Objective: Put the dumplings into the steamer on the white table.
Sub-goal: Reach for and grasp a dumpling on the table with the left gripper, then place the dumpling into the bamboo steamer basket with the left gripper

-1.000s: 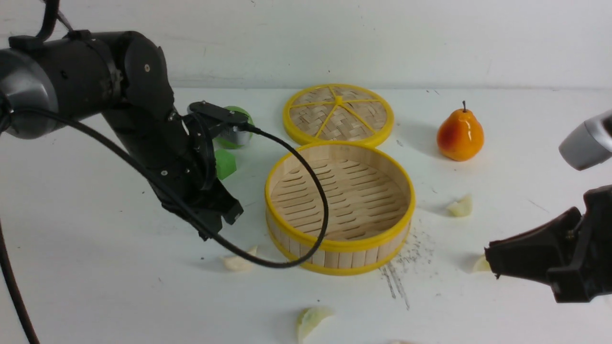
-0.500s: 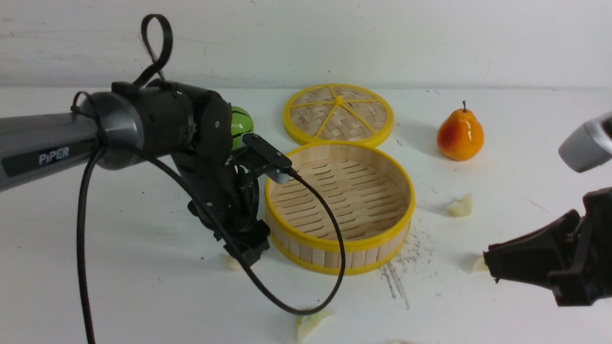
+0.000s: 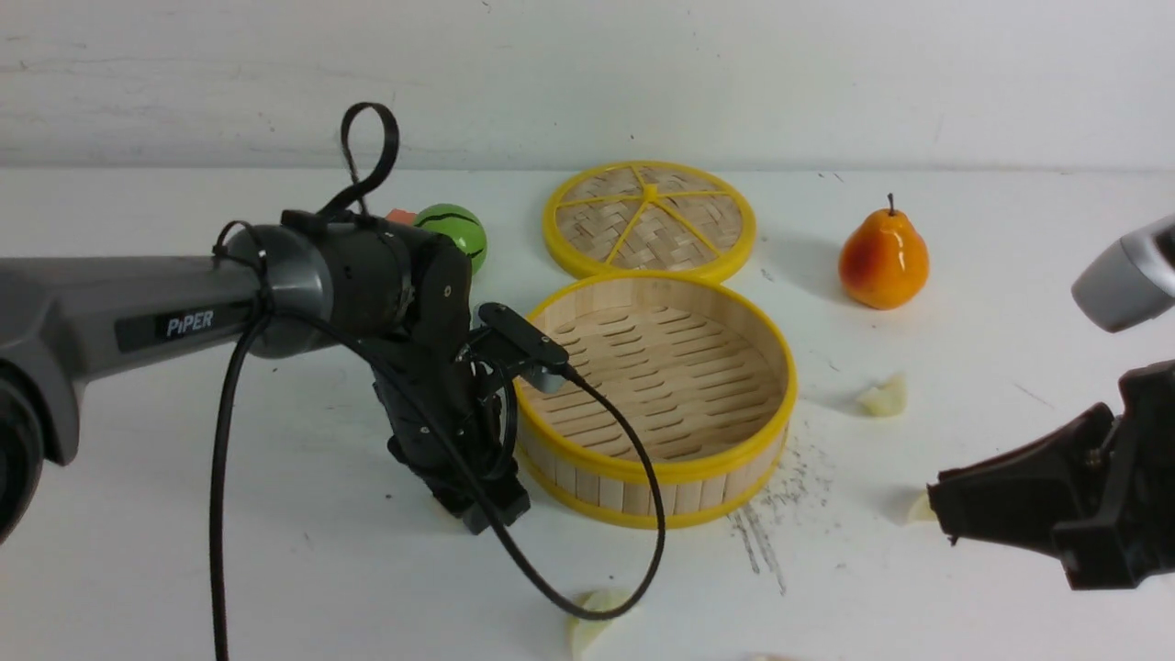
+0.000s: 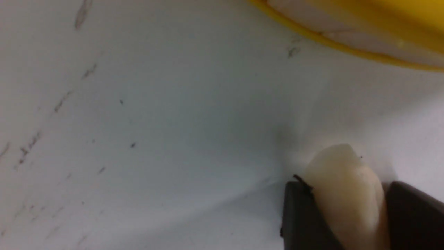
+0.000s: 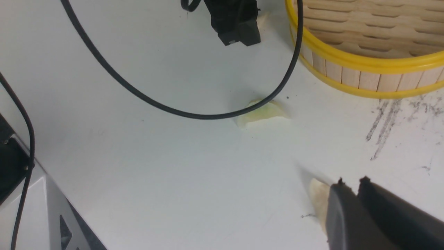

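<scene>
My left gripper [image 3: 486, 514] is down on the white table [image 3: 229, 551], just left of the steamer's [image 3: 652, 468] front wall. In the left wrist view its fingers [image 4: 301, 208] are closing round a cream dumpling [image 4: 343, 173] that still rests on the table. The steamer is empty. My right gripper [image 3: 941, 514] is shut and empty, low at the right, its tip beside a second dumpling [image 3: 921, 508]. More dumplings lie right of the steamer [image 3: 883, 397] and near the front edge [image 3: 597, 617].
The flat woven lid [image 3: 650, 220] lies behind the steamer. An orange pear [image 3: 883, 257] stands at the back right and a green striped ball [image 3: 454, 234] behind my left arm. My left arm's black cable [image 3: 569, 597] loops over the front dumpling. Black scuffs [image 3: 762, 551] mark the table.
My left arm swung right and down from near the green things to the dumpling at the steamer's left front, and its fingers now close round it. The right arm has not moved.
</scene>
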Tool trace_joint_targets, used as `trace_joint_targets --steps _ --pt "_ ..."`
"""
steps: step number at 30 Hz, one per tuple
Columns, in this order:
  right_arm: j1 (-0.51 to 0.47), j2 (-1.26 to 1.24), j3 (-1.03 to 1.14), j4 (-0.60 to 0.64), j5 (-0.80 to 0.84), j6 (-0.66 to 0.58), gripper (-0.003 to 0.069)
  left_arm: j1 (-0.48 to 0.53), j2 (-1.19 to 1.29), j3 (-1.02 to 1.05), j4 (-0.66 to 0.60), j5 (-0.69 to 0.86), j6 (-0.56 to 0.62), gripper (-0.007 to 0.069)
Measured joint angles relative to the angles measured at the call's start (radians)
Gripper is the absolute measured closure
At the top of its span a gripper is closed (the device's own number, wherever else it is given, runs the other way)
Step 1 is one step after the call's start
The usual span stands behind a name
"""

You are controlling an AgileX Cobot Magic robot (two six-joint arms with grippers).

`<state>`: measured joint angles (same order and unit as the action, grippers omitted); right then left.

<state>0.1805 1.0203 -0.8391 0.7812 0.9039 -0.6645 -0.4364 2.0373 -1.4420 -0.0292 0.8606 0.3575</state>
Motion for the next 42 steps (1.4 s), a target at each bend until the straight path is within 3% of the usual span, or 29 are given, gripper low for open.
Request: trace_joint_targets --steps 1,9,15,21,26,33,36,42 --pt "0.000 0.000 0.000 0.000 0.001 0.000 0.0599 0.000 -0.003 -0.011 0.004 0.017 -0.022 0.0387" --pt "0.000 0.000 0.000 0.000 -0.016 0.000 0.0594 -0.027 -0.034 -0.204 0.013 0.157 -0.265 0.0378" --pt "0.000 -0.046 0.000 0.019 0.007 0.000 0.0591 -0.145 -0.001 -0.522 0.004 0.171 -0.436 0.0378" --pt "0.000 -0.170 0.000 0.030 0.047 0.000 0.0583 -0.191 0.237 -0.836 -0.011 0.175 -0.574 0.0378" --pt "0.000 -0.260 0.000 0.030 0.053 0.000 0.0582 -0.188 0.423 -0.998 0.002 0.155 -0.644 0.0378" --pt "0.000 -0.281 0.002 0.022 0.060 0.000 0.0578 -0.188 0.531 -1.049 0.064 0.083 -0.671 0.0378" --pt "0.000 -0.281 0.008 0.022 0.058 0.000 0.0575 -0.188 0.536 -1.051 0.079 0.077 -0.675 0.0313" --pt "0.030 -0.281 0.008 0.022 0.040 0.000 0.0573 -0.188 0.493 -1.056 0.091 0.152 -0.675 0.0071"
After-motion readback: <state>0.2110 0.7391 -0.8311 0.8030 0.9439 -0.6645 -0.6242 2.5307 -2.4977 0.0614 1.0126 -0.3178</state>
